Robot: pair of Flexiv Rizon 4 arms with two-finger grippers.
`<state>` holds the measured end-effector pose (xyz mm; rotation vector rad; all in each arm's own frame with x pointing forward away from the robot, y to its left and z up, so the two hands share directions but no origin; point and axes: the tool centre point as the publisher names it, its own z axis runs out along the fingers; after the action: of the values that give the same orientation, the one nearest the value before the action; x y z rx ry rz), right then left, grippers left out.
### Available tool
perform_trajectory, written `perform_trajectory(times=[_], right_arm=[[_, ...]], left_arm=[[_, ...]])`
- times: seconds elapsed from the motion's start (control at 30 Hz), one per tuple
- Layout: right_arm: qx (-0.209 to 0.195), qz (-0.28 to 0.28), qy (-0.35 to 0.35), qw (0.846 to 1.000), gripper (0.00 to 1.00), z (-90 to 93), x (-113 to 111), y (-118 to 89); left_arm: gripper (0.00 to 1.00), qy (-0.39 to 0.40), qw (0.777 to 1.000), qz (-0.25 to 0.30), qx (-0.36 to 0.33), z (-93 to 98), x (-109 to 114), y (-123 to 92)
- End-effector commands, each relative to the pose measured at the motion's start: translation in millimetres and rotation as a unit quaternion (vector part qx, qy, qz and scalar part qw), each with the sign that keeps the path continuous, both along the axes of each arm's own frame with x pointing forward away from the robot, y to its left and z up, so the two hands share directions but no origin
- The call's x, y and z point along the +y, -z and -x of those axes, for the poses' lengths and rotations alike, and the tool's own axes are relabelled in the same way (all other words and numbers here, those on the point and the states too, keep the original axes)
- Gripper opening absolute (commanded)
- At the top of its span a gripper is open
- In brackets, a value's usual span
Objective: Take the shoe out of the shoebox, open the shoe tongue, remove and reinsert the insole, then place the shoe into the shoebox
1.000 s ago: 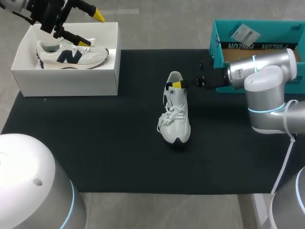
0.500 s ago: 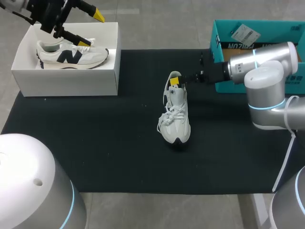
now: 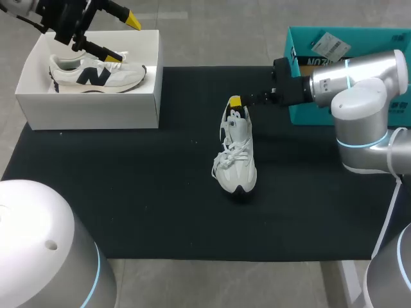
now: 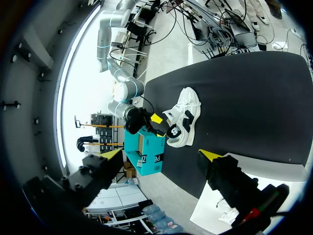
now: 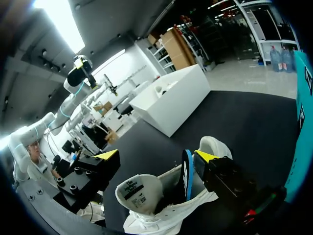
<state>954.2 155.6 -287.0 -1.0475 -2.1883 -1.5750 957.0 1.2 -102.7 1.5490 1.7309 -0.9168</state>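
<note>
Left gripper (image 3: 122,40), fingers spread and empty, hangs over the white cardboard shoebox (image 3: 96,109) at the far left corner of the black table mat (image 3: 141,192); a second white sneaker (image 3: 96,76) lies inside. Right gripper (image 5: 155,155), likewise released, sits at the heel of the white laced sneaker (image 3: 236,157) mid-mat, its dark insole (image 5: 187,176) upright just beside one finger.

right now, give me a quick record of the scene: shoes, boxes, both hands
loose shoe: upright on the black mat, toe toward the robot
second shoe: on its side inside the white shoebox
left hand: open, above the white shoebox
right hand: open, over the loose shoe's heel opening
teal box: at the right, beside the right arm
</note>
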Motion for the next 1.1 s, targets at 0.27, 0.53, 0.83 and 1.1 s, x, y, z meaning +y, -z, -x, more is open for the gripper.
perform_trajectory(times=[0.27, 0.53, 0.83, 1.1], right_arm=[[0.005, 0.003, -0.004, 1.000, 1.00, -2.7, 8.4, -17.3], [0.019, -0.023, 0.056, 0.998, 0.45, 13.0, 11.7, -52.8], [0.041, -0.008, 0.115, 0.992, 0.00, 22.1, 17.2, -90.8], [0.106, -0.008, 0.130, 0.986, 0.00, 23.6, 17.7, -110.4]], left_arm=[[1.00, 0.001, 1.000, -0.002, 0.000, -1.0, 0.1, -0.4], [1.00, 0.001, 1.000, -0.002, 0.000, -1.0, 0.1, -0.4], [1.00, 0.001, 1.000, -0.002, 0.000, -1.0, 0.1, -0.4], [1.00, 0.001, 1.000, -0.002, 0.000, -1.0, 0.1, -0.4]])
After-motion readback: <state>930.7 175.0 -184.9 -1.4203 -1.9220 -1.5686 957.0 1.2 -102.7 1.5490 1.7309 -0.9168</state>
